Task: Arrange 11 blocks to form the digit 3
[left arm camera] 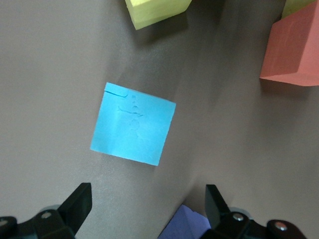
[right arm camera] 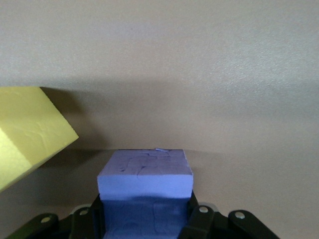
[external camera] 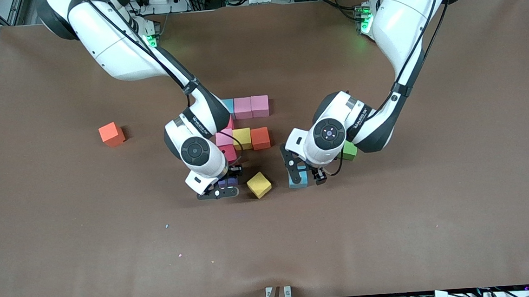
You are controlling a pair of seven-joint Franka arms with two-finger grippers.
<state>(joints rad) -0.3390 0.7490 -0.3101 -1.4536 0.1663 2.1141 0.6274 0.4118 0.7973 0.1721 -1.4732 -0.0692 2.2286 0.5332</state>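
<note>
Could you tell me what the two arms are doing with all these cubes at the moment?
They are building a figure from foam cubes. The right gripper is shut on the purple cube, low beside a loose yellow cube. The left gripper is open over a light blue cube. The partly built cluster of cubes sits farther from the front camera. An orange-red cube lies apart toward the right arm's end, and a green cube sits under the left arm.

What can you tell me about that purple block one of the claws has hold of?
The purple block is a small cube of matte, foam-like material, its top faintly creased and dented. The right gripper is shut on it, a black finger pressed against each side. It sits upright and square in the grip, low over the brown table, beside a tilted yellow block. Whether it touches the table cannot be told.
</note>
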